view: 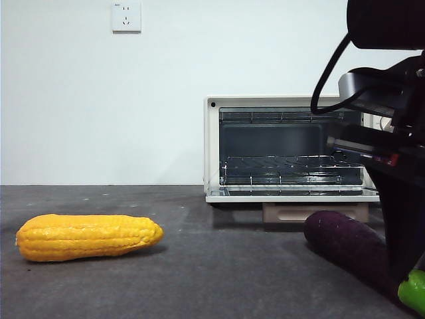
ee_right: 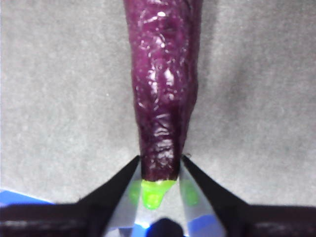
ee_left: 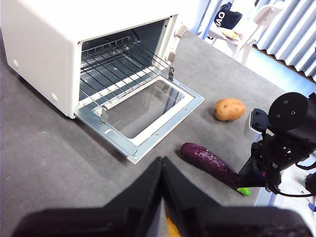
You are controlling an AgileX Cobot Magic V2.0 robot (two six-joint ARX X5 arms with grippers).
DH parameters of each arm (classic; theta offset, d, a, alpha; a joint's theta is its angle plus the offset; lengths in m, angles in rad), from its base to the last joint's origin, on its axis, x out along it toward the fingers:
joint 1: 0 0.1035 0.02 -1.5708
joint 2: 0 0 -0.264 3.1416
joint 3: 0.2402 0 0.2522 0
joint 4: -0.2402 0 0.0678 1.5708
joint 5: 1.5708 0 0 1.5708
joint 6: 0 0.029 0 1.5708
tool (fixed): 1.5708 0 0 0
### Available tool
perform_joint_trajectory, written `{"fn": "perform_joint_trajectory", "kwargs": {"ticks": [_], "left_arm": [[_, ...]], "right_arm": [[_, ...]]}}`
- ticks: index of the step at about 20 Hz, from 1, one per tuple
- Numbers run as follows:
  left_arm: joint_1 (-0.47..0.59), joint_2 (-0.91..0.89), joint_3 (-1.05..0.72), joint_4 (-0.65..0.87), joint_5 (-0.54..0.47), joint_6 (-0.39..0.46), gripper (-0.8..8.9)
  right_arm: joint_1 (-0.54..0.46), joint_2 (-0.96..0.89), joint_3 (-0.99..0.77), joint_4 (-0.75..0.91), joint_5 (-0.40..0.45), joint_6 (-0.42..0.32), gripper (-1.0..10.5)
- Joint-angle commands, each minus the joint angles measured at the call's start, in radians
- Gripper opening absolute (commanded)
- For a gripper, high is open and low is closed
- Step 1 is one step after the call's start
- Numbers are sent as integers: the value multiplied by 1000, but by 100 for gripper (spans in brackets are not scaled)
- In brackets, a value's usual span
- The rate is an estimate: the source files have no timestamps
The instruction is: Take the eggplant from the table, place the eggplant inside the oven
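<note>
The dark purple eggplant [view: 348,246] lies on the grey table [view: 219,279] in front of the oven, its green stem cap [view: 414,291] nearest the camera. In the right wrist view my right gripper [ee_right: 161,160] has its two jaws pressed against both sides of the eggplant [ee_right: 163,89] just ahead of the stem cap. The left wrist view shows the same grip from afar, with the eggplant [ee_left: 207,160] on the table. The cream oven [view: 285,149] stands behind with its door [ee_left: 143,116] folded down and the wire rack bare. My left gripper [ee_left: 163,162] hangs shut above the table, holding nothing.
A yellow corn cob [view: 86,236] lies at the front left of the table. A brown potato [ee_left: 229,109] sits on the table beside the open oven door. The right arm [view: 398,166] fills the right side of the front view.
</note>
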Motion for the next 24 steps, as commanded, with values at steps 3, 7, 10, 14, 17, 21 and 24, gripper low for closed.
{"fn": "perform_joint_trajectory", "kwargs": {"ticks": [3,7,10,14,17,21,24], "left_arm": [[-4,-3,-5,9,6,13,-6],[-4,-3,-5,11,6,13,-6],[-4,-3,-5,23,5,13,-6],[-4,-3,-5,23,-5,13,-6],[-4,-2,-5,23,-5,13,-6],[-4,-2,-5,21,-5,12,-6],[-4,-2,-5,19,-5,12,-6]], "right_arm": [[2,3,-10,55,0,-9,-14],[5,3,-10,72,-43,-13,-14],[35,-6,-5,76,-159,-16,-13],[73,-14,71,78,-205,-27,-13],[64,-15,174,78,-217,-66,-12],[-20,-12,294,71,-219,-121,-12],[-123,-10,329,42,-223,-161,-12]]}}
